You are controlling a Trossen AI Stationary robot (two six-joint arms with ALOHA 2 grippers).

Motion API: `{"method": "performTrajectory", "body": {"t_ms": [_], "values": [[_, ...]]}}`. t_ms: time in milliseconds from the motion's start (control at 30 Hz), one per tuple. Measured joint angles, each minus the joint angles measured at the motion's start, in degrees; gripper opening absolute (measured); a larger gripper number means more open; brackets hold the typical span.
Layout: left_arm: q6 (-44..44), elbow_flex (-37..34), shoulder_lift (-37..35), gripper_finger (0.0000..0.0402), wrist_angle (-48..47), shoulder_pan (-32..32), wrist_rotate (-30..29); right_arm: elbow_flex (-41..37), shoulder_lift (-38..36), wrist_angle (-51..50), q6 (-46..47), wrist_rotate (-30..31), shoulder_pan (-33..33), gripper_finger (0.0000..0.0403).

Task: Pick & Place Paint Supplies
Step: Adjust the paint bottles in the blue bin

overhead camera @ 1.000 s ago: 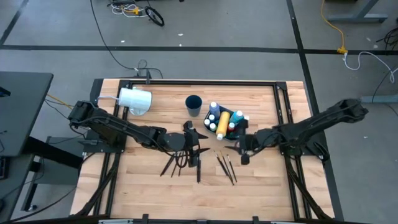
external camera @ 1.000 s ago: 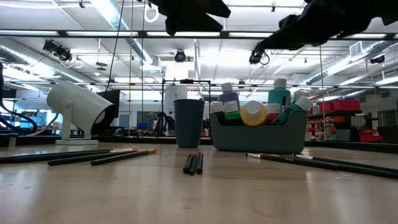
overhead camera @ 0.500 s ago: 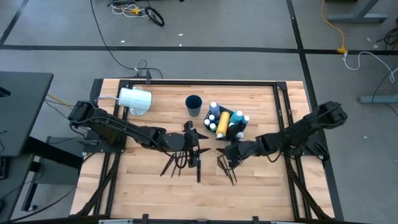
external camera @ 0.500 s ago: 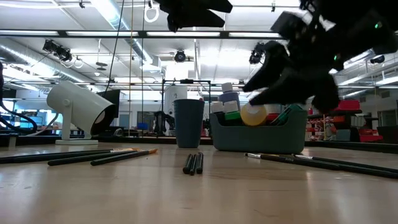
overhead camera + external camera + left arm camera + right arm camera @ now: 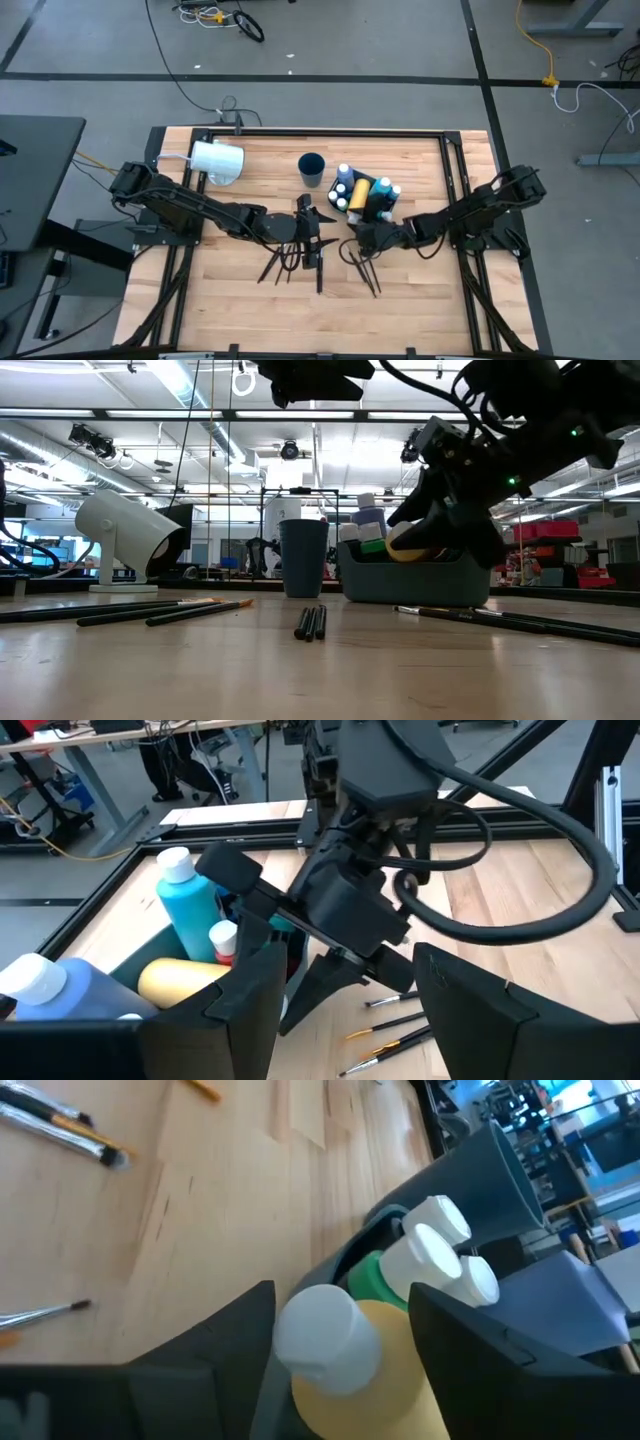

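Note:
A dark bin holds white-capped bottles: a yellow bottle lying down, teal, blue and green. Thin paintbrushes lie flat on the wood in three groups. My right gripper is open at the bin's near-left corner, a finger on each side of the yellow bottle's capped end. My left gripper is open and hovers above the left brush group, high in the low view. My right gripper has its fingers on either side of the yellow bottle's white cap, coming at a downward slant from the table's right side. Whether they touch it I cannot tell. The bottle lies in the bin among the other bottles.
A dark blue cup stands just left of the bin. A large white cylinder sits on its stand at the far left. Bare wood lies along the near edge and right of the bin.
My right gripper has come down from well above the table to bin height, moved toward the table's left past the bin's near side, and turned its fingers toward the bottles. The left gripper and the brushes have kept still.

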Motion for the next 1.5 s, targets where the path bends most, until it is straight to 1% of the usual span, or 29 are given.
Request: {"method": "performTrajectory", "body": {"t_ms": [133, 267, 367, 433, 500, 600, 667, 733, 900, 967, 1033, 1133, 1233, 1367, 1433, 1500], "values": [[0.00, 0.00, 0.00, 0.0229, 0.00, 0.00, 0.00, -0.02, 0.00, -0.28, -0.78, 0.53, -0.80, 0.0204], [0.00, 0.00, 0.00, 0.0229, 0.00, 0.00, -0.02, -0.07, 0.00, -0.59, -1.41, 3.17, -1.46, 0.0175], [0.00, 0.00, 0.00, 0.0229, -0.01, 0.00, -0.01, -0.07, 0.00, -1.22, -4.80, 3.37, -1.79, 0.0157], [0.00, 0.00, 0.00, 0.0229, 0.00, 0.00, -0.01, -0.09, 0.00, -1.97, -8.55, 2.34, -1.81, 0.0155], [0.06, 0.00, 0.00, 0.0229, 0.00, 0.00, 0.00, -0.15, 0.01, -2.11, -10.13, 2.82, -1.90, 0.0159], [0.99, 0.00, 0.00, 0.0229, 0.00, 0.00, 0.00, -0.14, 0.02, -1.53, -10.58, 5.96, -2.53, 0.0169], [1.52, 0.00, 0.00, 0.0229, -0.02, 0.00, -0.01, -0.11, 0.02, -0.87, -10.54, 8.33, -2.85, 0.0169], [1.77, 0.00, 0.00, 0.0229, -0.02, 0.00, -0.02, -0.13, 0.02, 0.37, -10.57, 10.14, -2.95, 0.0159], [1.86, 0.02, 0.00, 0.0229, 0.00, -0.02, 0.00, -0.17, -0.06, 4.99, -13.61, 12.56, -3.00, 0.0116], [1.91, 0.02, 0.00, 0.0229, 0.03, -0.02, 0.00, -0.17, -0.79, 5.38, -14.11, 13.05, -3.32, 0.0116], [1.92, 0.02, 0.00, 0.0229, 0.05, -0.01, -0.01, -0.17, -1.94, 5.35, -12.15, 12.54, -4.33, 0.0116], [2.07, 0.02, 0.00, 0.0229, 0.04, 0.00, -0.04, -0.14, -4.41, 4.24, -6.03, 10.79, -6.77, 0.0137], [3.32, 0.02, 0.00, 0.0229, -0.09, 0.00, -0.02, -0.04, -7.31, 4.06, -2.02, 11.50, -9.32, 0.0153], [3.65, 0.02, 0.00, 0.0229, -0.08, 0.00, -0.02, -0.04, -11.54, 2.78, 3.50, 10.22, -13.45, 0.0142], [3.65, 0.02, 0.00, 0.0229, -0.04, 0.00, -0.02, 0.00, -13.96, 0.76, 7.32, 7.39, -16.12, 0.0135], [3.65, 0.02, 0.00, 0.0229, -0.07, 0.00, -0.02, 0.02, -15.79, -2.23, 11.42, 0.98, -19.11, 0.0133]]}}
